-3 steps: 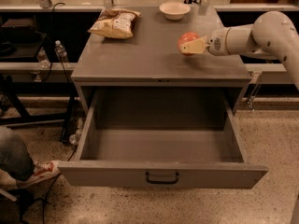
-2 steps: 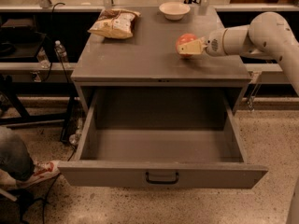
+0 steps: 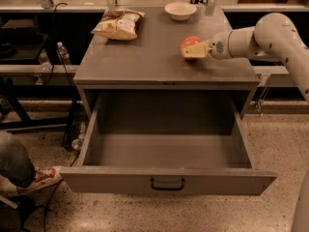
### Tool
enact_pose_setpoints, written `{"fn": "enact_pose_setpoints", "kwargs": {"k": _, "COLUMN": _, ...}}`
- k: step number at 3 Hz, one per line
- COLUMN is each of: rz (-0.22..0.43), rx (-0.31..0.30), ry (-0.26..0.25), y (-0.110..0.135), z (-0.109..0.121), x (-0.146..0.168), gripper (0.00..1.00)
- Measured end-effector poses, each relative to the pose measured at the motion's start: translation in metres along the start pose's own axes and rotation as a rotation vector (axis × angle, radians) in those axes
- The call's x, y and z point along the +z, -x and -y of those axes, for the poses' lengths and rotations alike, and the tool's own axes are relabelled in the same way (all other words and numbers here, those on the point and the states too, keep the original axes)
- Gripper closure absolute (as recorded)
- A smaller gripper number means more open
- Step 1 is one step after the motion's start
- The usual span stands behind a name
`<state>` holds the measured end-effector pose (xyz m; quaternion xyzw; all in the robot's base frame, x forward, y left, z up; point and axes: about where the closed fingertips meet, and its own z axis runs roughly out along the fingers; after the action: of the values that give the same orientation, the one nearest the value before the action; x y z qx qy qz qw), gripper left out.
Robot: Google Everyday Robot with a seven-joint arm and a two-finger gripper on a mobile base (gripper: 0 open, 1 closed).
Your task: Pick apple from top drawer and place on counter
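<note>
Apple (image 3: 189, 41) round, released by gripper (image 3: 192, 50) on counter (image 3: 145, 57).

floor (image 3: 275, 144): speckled terrazzo; warm light | rack (image 3: 29, 70): dark, left of and behind cabinet (image 3: 164, 81) | bottle (image 3: 62, 53): left of cabinet | sneaker (image 3: 43, 177): front-left of cabinet | gripper (image 3: 194, 50): above cabinet's right side; releases apple (image 3: 188, 41)

Counter (image 3: 145, 57): bowl (image 3: 180, 10), bag (image 3: 119, 24); end effector (image 3: 192, 49) above
</note>
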<state>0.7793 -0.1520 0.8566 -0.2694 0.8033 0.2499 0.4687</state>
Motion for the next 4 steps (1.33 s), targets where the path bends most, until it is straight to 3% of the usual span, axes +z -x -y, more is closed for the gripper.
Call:
{"fn": "enact_pose_setpoints", "kwargs": {"k": 1, "rz": 0.007, "rx": 0.005, "ry": -0.015, "y": 0.001, "z": 0.004, "x": -0.007, "gripper": 0.02}}
{"fn": "enact_pose_setpoints", "kwargs": {"k": 3, "rz": 0.036, "rx": 0.024, "ry": -0.096, "y": 0.002, "z": 0.021, "x": -0.045, "gripper": 0.0}}
{"fn": "enact_pose_setpoints", "kwargs": {"k": 4, "rz": 0.063, "rx": 0.046, "ry": -0.187, "y": 0.002, "z": 0.028, "x": -0.093, "gripper": 0.0}}
